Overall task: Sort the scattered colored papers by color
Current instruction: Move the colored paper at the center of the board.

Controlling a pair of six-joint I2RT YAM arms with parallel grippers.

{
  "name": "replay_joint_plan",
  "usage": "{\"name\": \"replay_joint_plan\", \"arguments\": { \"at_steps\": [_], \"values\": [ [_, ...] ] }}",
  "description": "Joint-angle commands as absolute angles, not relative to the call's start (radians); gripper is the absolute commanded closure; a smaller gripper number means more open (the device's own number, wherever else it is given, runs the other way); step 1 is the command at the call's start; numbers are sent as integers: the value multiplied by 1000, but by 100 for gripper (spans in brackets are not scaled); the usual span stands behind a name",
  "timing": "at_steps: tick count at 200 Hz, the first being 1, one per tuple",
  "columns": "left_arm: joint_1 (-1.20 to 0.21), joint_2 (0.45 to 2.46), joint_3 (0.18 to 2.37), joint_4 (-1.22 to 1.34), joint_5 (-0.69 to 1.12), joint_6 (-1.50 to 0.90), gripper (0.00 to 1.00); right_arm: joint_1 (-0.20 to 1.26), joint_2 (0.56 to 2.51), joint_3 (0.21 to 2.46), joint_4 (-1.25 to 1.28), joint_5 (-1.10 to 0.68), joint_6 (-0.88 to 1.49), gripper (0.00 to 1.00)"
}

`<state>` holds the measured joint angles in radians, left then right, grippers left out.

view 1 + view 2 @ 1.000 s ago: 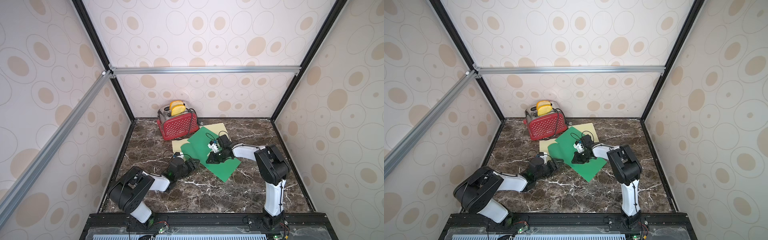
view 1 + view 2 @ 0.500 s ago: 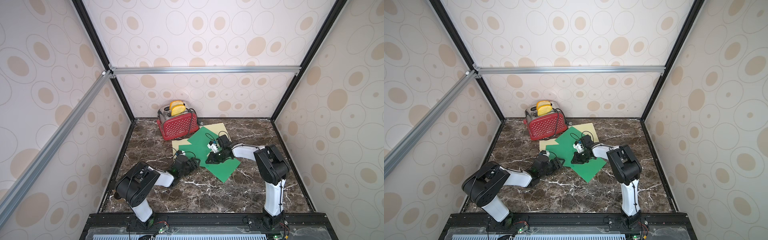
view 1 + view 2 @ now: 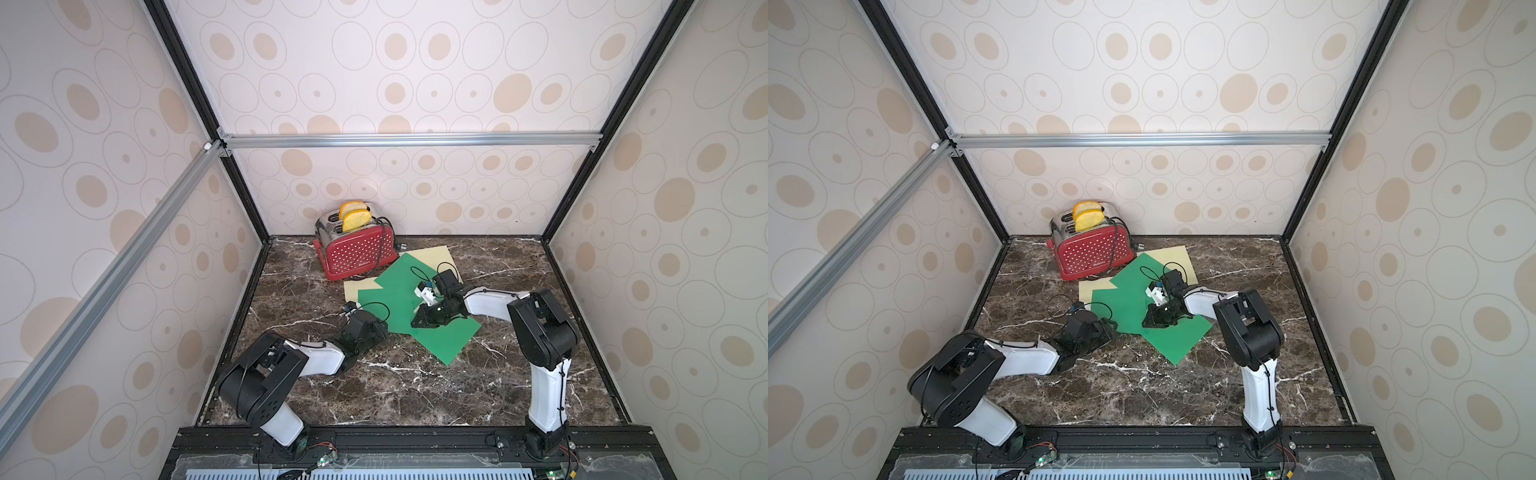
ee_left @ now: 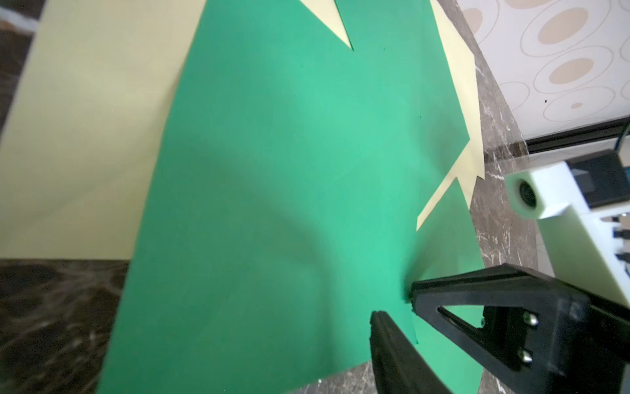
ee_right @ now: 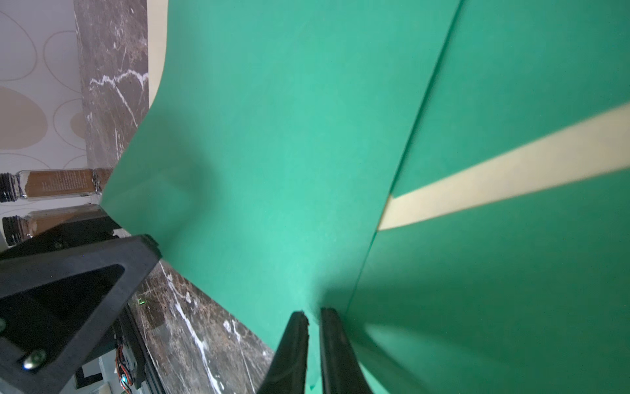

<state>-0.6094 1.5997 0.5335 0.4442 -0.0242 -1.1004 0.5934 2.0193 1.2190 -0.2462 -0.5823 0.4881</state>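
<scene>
Colored papers, thin rectangular sheets in solid green (image 3: 390, 299) and pale cream-yellow (image 3: 436, 257), lie in one overlapping heap on the dark marble-patterned bench (image 3: 374, 395). The heap sits just in front of the red dotted toaster (image 3: 357, 255) at the back.

In both top views the green sheets cover most of the cream ones. The longest green sheet lies diagonally, its long axis running from beside the toaster toward the front right, with one corner pointing at the bench's front edge. My right claw (image 3: 417, 322) sits on the green in the middle of the heap. My left claw (image 3: 380, 330) is at the heap's near-left edge, close to the right one.

In the left wrist view the top green sheet (image 4: 272, 170) bows upward, with cream showing along both its sides. I see one dark finger (image 4: 392, 344) of my left claw at the sheet's near edge. I cannot make out its partner here, but that claw stands about half open.

In the right wrist view the right claw's fingers (image 5: 296, 341) are clenched on the top green sheet beside its edge. The sheet curls up off another green layer and a cream strip (image 5: 511, 177). I judge that this pinch is meant to peel one green sheet off the mix, so that the left claw can take its free edge.
</scene>
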Motion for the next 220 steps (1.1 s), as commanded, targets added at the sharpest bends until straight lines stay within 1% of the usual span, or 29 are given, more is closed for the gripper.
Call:
{"name": "replay_joint_plan", "arguments": {
  "at_steps": [1,15,44,58,69,91,131,151,156,173,197,220],
  "values": [
    [-600,1648,552,370,-26,-1079,49,606,2099,1172,-399,-496,469,85],
    [-598,1631,563,362,-26,-1084,55,606,2101,1178,-400,-495,469,85],
    [-597,1550,578,313,-48,-1086,75,607,2101,1190,-405,-493,467,85],
    [-598,1515,590,284,-59,-1081,78,607,2099,1198,-411,-487,460,85],
    [-597,1500,600,277,-62,-1073,83,606,2094,1204,-419,-481,455,85],
    [-597,1499,617,261,-75,-1063,100,607,2064,1216,-437,-462,437,84],
    [-598,1525,630,285,-67,-1047,100,607,1953,1262,-521,-391,364,76],
    [-597,1509,634,271,-81,-1031,100,607,1891,1296,-586,-342,316,66],
    [-598,1502,632,265,-88,-1029,100,606,1876,1303,-609,-327,304,61],
    [-597,1463,632,252,-101,-1014,100,606,1809,1300,-674,-263,276,55],
    [-597,1387,616,226,-104,-1004,100,606,1718,1207,-711,-178,289,52],
    [-597,1323,650,59,-78,-993,100,603,1680,1078,-656,-187,333,52]
  ]
}}
